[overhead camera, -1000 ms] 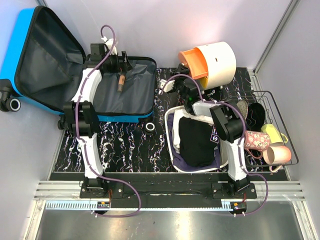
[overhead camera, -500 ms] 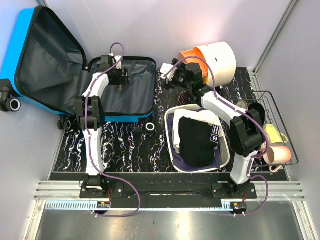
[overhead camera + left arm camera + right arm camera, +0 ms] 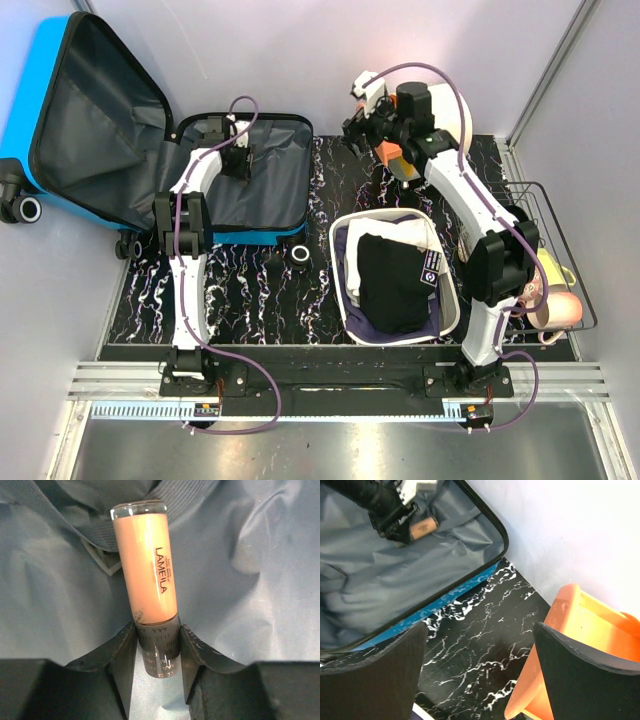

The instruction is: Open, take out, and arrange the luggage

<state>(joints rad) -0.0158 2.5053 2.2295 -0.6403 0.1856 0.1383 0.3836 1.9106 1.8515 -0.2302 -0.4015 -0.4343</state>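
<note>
The luggage (image 3: 60,90), a bright blue suitcase, lies open at the left with its lid leaning on the wall. Its grey-lined lower half (image 3: 275,195) is flat on the table. A peach cosmetic tube (image 3: 147,565) with a dark cap rests on that lining (image 3: 260,590). My left gripper (image 3: 156,630) is down inside the case (image 3: 240,158), its two fingers pressed against either side of the cap. The right gripper (image 3: 480,675) hangs open and empty high over the marbled table, near the back wall (image 3: 358,125). The right wrist view also shows the tube (image 3: 422,527).
A white basin (image 3: 336,262) of dark clothes sits centre right. A wire basket (image 3: 580,290) with cups stands at the far right. An orange and white container (image 3: 580,645) lies at the back beside my right gripper. One of the case's wheels shows at its front.
My left gripper has closed from wide open onto the tube's cap. The right arm has risen from behind the basin and swung back toward the wall, now covering the orange and white container.
</note>
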